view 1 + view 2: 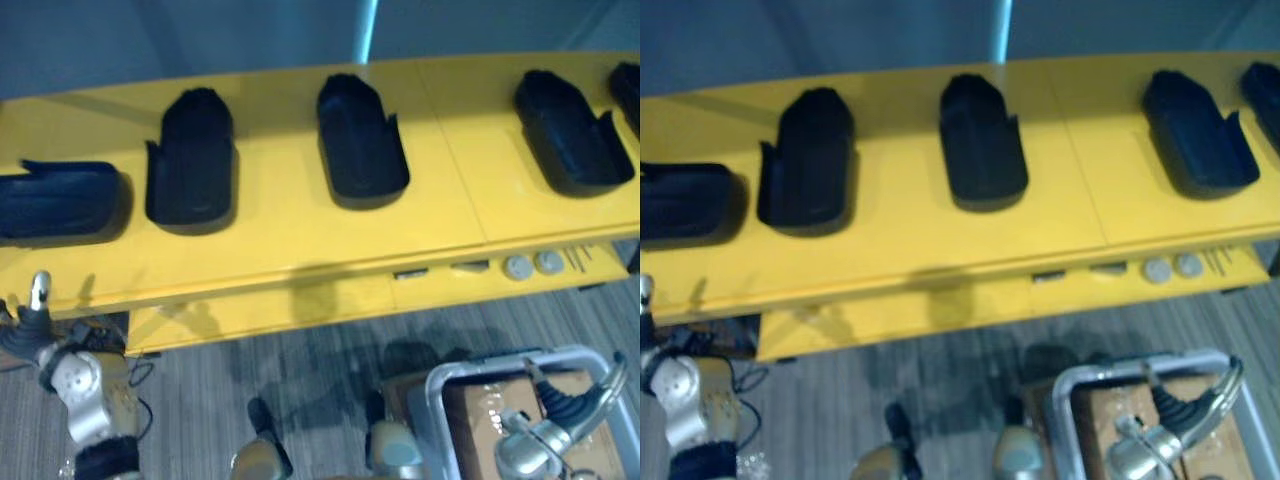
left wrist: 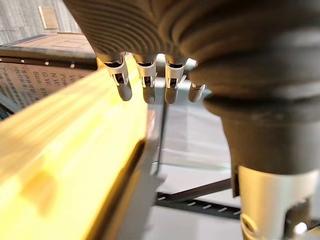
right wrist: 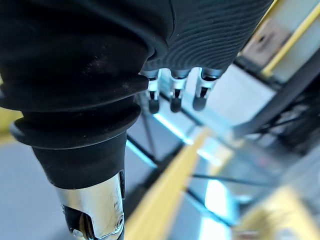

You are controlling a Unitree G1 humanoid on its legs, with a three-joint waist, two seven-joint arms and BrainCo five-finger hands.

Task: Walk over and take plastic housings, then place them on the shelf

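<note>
Plastic housings [image 1: 362, 137]: five are laid in a spaced row, 9 to 3 o'clock, along the yellow shelf [image 1: 280, 235], presumably for uncrowded placing. Left hand [image 2: 144, 82], 7 o'clock, and right hand [image 3: 173, 95], 5 o'clock: fingers relaxed, nothing is held.

— What do you count in front of you?
— I count five black housings [image 1: 55, 203] [image 1: 192, 160] [image 1: 360, 138] [image 1: 570, 132] [image 1: 628, 95] along the yellow shelf [image 1: 280, 230], the last cut off at its right end.
— Anything else?
— Two round grey discs [image 1: 517, 267] [image 1: 548, 262] and one grey crate [image 1: 436, 410].
</note>
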